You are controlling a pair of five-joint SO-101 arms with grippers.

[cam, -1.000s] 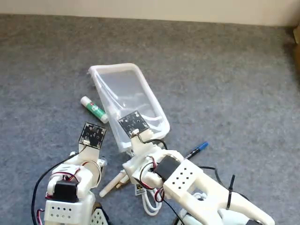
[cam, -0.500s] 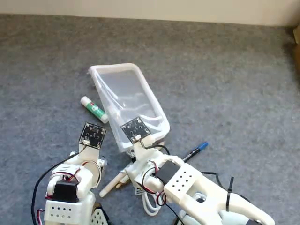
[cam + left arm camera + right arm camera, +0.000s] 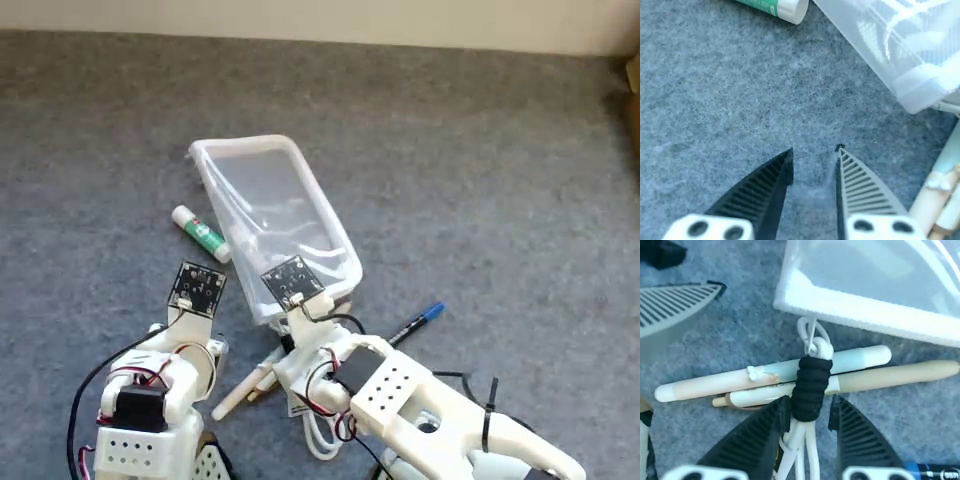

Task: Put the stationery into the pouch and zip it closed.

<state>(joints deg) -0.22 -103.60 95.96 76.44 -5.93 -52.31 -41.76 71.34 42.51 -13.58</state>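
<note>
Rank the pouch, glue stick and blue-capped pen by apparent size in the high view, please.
Largest: pouch.
Then: glue stick.
Smallest: blue-capped pen, but an arm hides part of it, so that place is unsure.

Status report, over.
Left gripper open, over bare carpet. Right gripper open, straddling cord atop pens beside pouch. Glue stick, blue pen outside pouch.

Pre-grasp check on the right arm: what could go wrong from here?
1. The right end effector straddles the cable bundle, which lies across two pens; closing may pinch or drag a pen along.
2. The cable's white loop sits at the pouch rim, so lifting could snag and shift the pouch.
</note>
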